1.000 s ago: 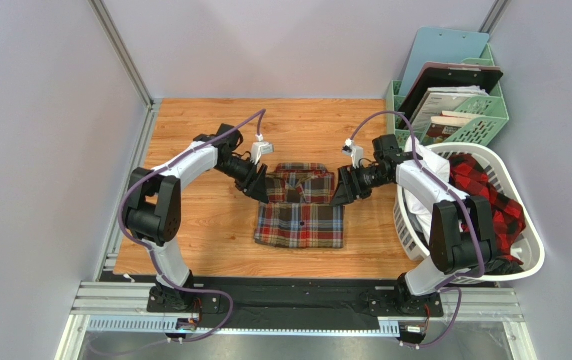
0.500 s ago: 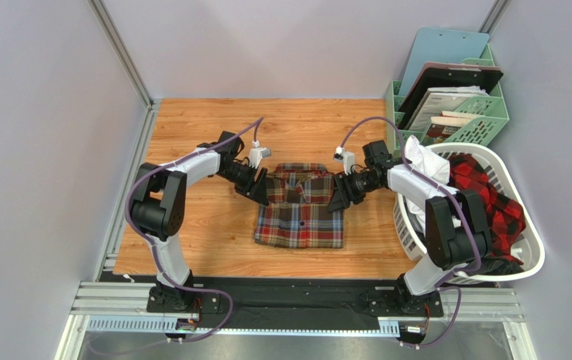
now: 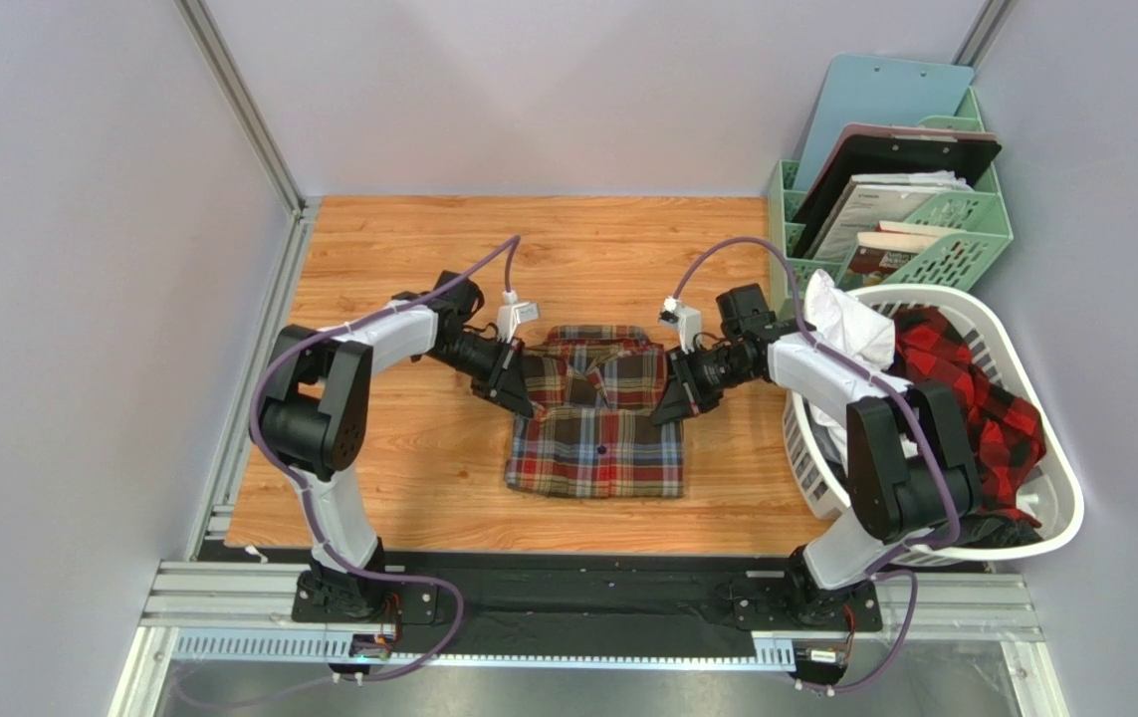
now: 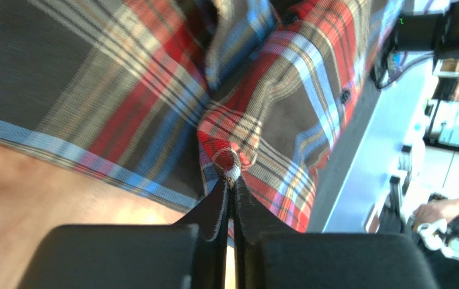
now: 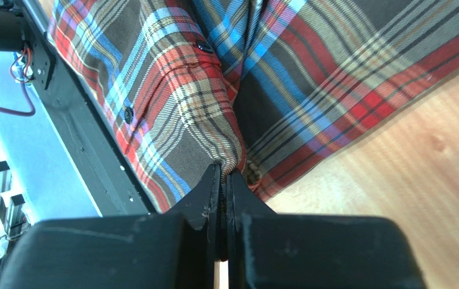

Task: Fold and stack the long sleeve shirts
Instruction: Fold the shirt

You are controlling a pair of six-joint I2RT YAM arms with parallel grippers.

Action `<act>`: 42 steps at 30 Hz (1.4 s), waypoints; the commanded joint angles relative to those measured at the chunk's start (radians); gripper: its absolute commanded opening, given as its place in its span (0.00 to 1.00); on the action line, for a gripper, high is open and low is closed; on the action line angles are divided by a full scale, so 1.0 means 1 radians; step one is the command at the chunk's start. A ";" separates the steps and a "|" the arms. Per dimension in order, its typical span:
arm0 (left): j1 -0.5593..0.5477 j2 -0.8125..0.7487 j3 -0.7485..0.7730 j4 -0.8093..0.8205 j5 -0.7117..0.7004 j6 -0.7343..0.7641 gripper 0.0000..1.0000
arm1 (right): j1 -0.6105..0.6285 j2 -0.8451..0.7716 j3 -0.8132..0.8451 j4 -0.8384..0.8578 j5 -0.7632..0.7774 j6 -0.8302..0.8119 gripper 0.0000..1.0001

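A dark brown-olive tartan long sleeve shirt (image 3: 594, 426) lies folded, collar at the far end, in the middle of the wooden table (image 3: 410, 247). My left gripper (image 3: 519, 395) is at its left edge, just below the collar, and is shut on a pinched ridge of the plaid cloth (image 4: 230, 158). My right gripper (image 3: 670, 404) is at the opposite right edge, shut on a fold of the same shirt (image 5: 228, 158). A red-and-black check shirt (image 3: 971, 392) lies bunched in the laundry basket on the right.
The white laundry basket (image 3: 1061, 516) stands at the table's right edge, close behind my right arm, with a white cloth (image 3: 838, 320) over its rim. A green organiser (image 3: 964, 239) with folders and books stands at the back right. Grey walls enclose the table.
Both grippers were open at the shirt's sides and have now shut on its left and right edges. Both arms have shifted slightly toward the near side.
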 commanded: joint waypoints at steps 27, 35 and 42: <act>0.083 -0.160 0.308 -0.428 0.013 0.260 0.00 | 0.015 0.031 0.473 -0.369 -0.041 -0.134 0.00; 0.089 0.199 0.501 -0.264 -0.157 0.075 0.00 | -0.049 0.507 0.765 -0.344 0.042 -0.125 0.00; 0.085 0.267 0.504 -0.295 -0.212 0.030 0.00 | -0.031 0.532 0.643 -0.240 0.048 -0.065 0.00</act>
